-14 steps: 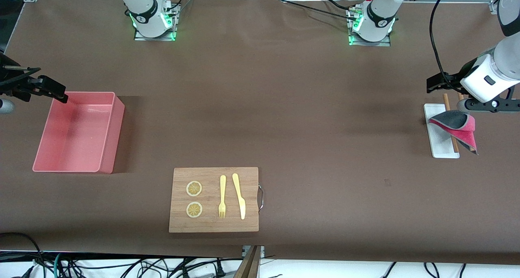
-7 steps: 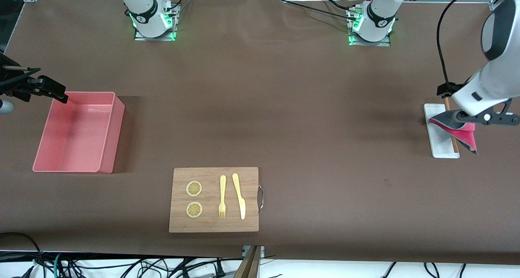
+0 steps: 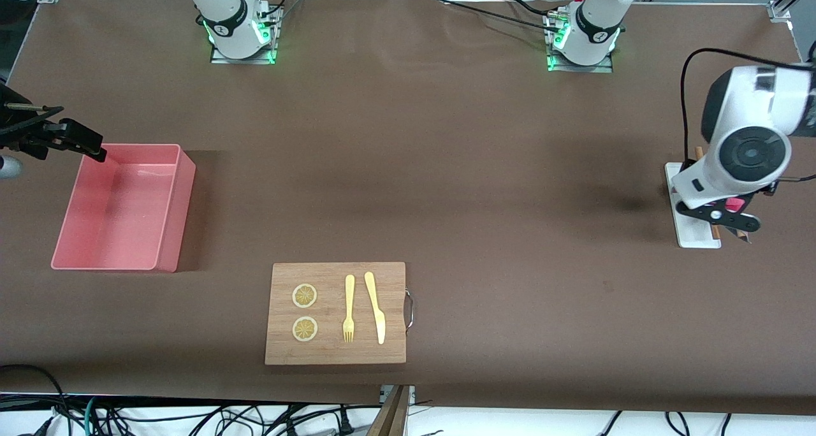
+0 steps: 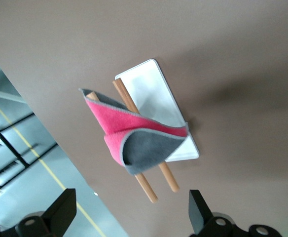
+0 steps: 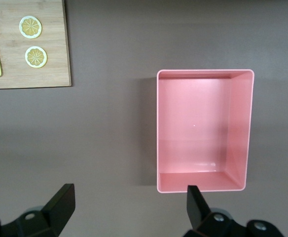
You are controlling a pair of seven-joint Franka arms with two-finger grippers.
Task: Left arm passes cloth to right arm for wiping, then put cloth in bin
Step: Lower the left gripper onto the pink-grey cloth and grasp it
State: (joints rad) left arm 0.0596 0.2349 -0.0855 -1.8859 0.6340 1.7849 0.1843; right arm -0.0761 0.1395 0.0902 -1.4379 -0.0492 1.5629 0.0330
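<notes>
The cloth [image 4: 139, 140], crimson-pink on one face and dark grey on the other, lies folded over two wooden sticks [image 4: 166, 175] on a small white tray [image 4: 146, 91] at the left arm's end of the table. My left gripper [image 4: 130, 217] hangs open directly over it, with nothing between its fingers. In the front view the left arm's wrist hides most of the cloth [image 3: 734, 204], and only a pink sliver shows. The pink bin [image 3: 172, 200] stands empty at the right arm's end. My right gripper [image 5: 126, 210] waits open over the table beside the bin [image 5: 237, 128].
A wooden board [image 3: 335, 353] near the front edge carries two lemon slices [image 3: 305, 296], a yellow fork [image 3: 349, 308] and a yellow knife [image 3: 376, 308]. The white tray [image 3: 692, 235] sits close to the table's end.
The left arm has swung over the tray and come down, so its wrist now covers most of the cloth in the front view. The right arm has not moved.
</notes>
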